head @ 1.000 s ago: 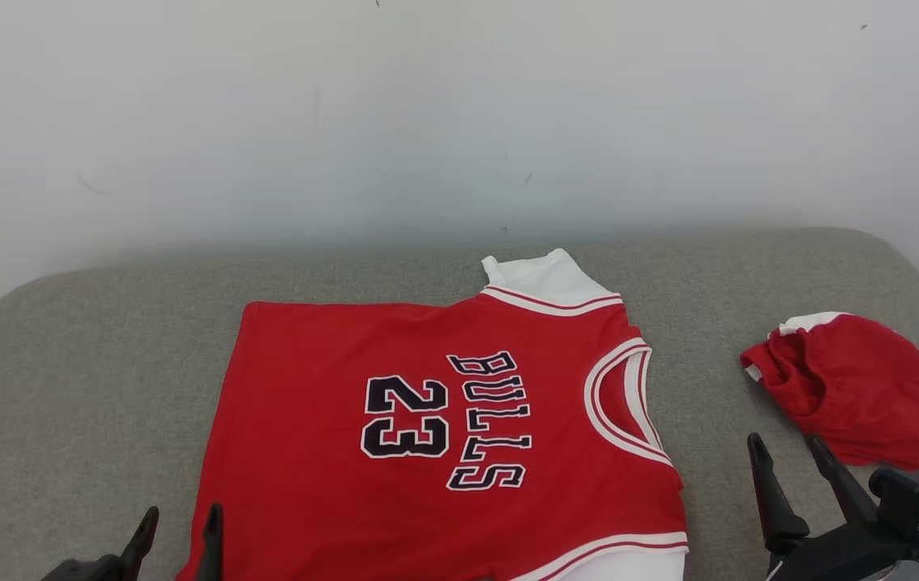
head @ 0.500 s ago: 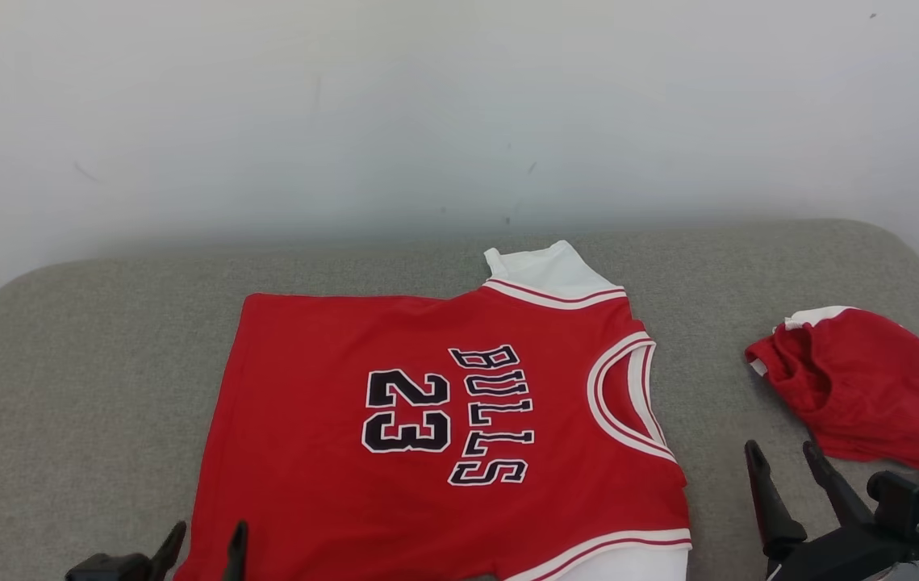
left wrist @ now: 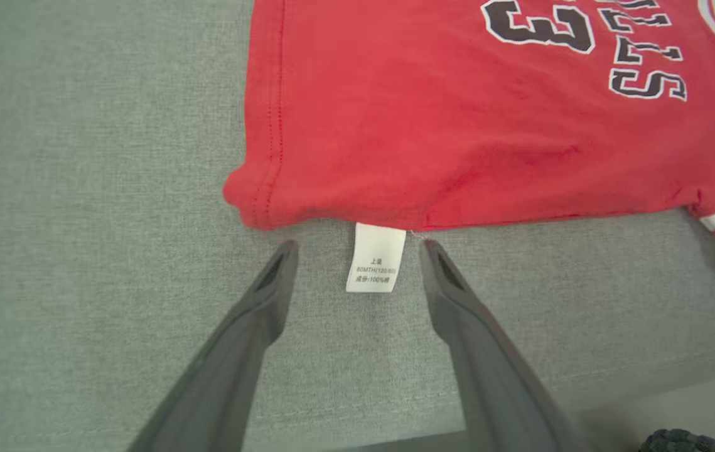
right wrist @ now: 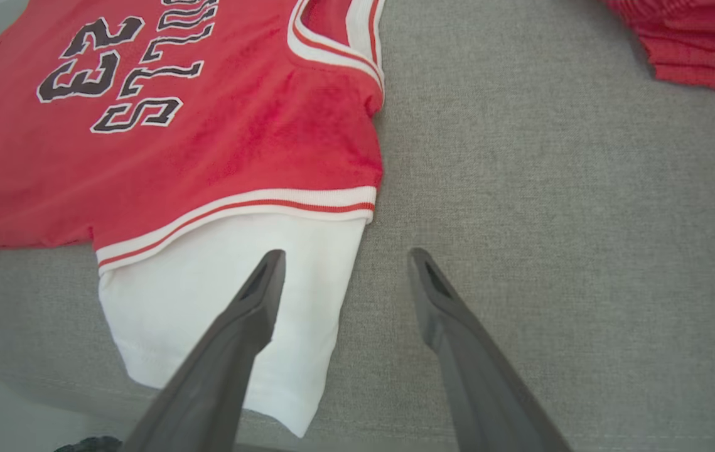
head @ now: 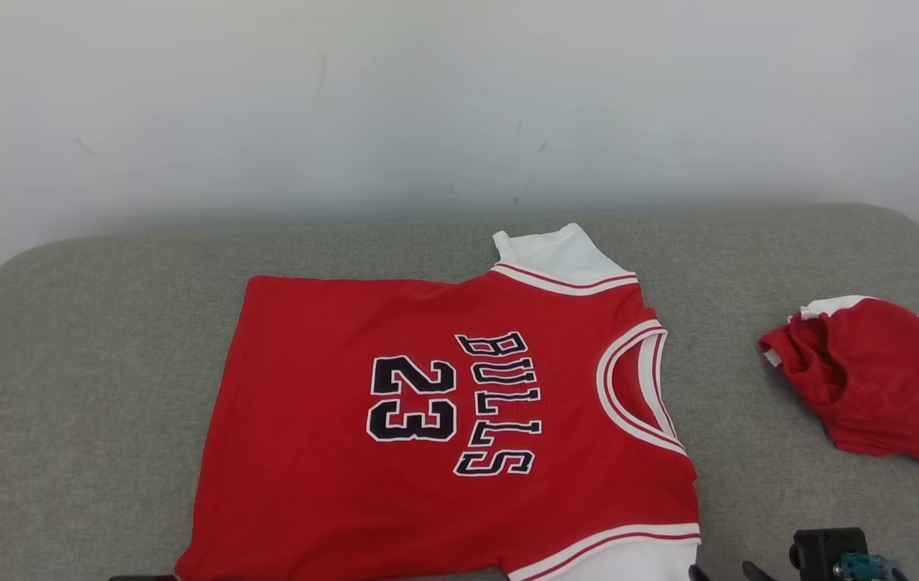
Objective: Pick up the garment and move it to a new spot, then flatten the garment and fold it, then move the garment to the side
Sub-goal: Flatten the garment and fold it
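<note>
The grey padded surface (head: 104, 363) bore the red jersey (head: 330, 484) spread flat at its middle, collar rightward, with a crumpled red garment (head: 879, 387) well apart at the right. The left gripper (left wrist: 358, 246) stood wide apart and empty at the jersey's near left hem, straddling the white label (left wrist: 375, 257). The right gripper (right wrist: 346, 253), equally spread and empty, had one finger over the white near sleeve (right wrist: 219, 301).

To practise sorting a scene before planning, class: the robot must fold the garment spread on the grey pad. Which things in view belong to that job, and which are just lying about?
Job:
- jersey, spread flat
- left fingers, open by its tag
- right fingers, open at its sleeve

Lying about:
- red cloth, crumpled, apart at the right
</note>
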Robot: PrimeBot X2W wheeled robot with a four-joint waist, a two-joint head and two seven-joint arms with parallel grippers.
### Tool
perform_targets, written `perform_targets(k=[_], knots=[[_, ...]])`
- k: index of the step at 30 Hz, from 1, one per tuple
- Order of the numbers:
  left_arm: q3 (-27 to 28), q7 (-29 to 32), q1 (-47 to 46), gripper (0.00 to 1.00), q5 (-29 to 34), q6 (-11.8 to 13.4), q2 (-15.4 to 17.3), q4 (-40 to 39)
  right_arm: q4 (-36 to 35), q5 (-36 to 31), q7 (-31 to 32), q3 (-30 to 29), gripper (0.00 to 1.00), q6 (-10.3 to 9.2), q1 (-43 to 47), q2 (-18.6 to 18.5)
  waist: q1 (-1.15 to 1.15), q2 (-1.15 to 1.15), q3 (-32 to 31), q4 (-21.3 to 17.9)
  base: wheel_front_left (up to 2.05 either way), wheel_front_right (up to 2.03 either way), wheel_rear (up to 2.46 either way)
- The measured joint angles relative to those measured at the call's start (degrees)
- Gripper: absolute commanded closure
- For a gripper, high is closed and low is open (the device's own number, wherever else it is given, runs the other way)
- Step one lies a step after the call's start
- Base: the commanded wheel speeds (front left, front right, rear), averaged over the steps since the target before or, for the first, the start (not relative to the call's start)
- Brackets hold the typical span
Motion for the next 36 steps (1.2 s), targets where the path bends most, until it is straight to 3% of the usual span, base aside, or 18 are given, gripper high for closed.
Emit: perform_targets(k=[11, 23, 36], knots=[[1.92, 4.81, -1.77, 0.0, 0.6, 0.49, 3.59, 3.05, -2.47, 0.05, 8.58, 2.2, 0.0, -1.09, 1.57, 0.44, 0.0, 0.0, 2.37, -0.32, 0.0, 0.0, 0.0], [-0.35, 7.6, -6.68, 0.0, 1.13, -0.52, 2.68, 5.59, -3.13, -0.58, 15.23, 3.43, 0.0, -2.5, 1.6, 0.14, 0.0, 0.0, 6.58, -1.51, 0.0, 0.0, 0.0], [-1.2, 8.14, -11.5, 0.0, 1.56, -1.05, 1.13, 8.24, -2.37, -4.63, 15.59, 3.07, 0.0, -3.82, -2.03, 1.42, 0.0, 0.0, 10.23, -0.59, 0.0, 0.0, 0.0]])
